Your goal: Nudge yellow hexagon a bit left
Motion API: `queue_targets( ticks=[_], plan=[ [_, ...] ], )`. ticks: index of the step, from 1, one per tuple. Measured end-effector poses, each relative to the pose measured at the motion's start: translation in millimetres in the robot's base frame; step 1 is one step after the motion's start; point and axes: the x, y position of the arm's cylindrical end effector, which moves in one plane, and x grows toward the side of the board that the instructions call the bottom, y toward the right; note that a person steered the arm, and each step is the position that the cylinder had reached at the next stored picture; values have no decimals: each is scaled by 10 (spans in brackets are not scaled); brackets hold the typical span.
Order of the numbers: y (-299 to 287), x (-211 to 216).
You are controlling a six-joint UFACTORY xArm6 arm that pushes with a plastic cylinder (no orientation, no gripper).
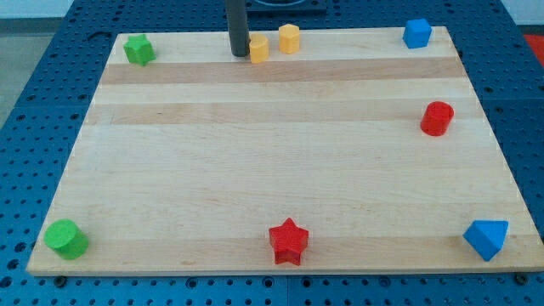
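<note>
**Tip on the wrong side for a leftward nudge**

Worktop (280, 170) carries both yellow blocks near the view's top edge. The yellow hexagon (289, 38) sits just right of the other yellow block (258, 48), which my tip (240, 54) touches from the left (there are no fingers, only a rod). I judge the tip must circle to the hexagon's right, then push gently.

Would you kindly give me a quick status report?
My tip at view's top, touching left side of yellow block. Yellow hexagon block just right of it. That block blocks leftward path.
</note>
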Motion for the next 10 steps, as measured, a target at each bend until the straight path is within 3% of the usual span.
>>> queue_targets(
  ticks=[2, 5, 7, 10],
  plan=[
    [8, -164],
    [-179, -77],
    [126, 325],
    [432, 338]
  ],
)
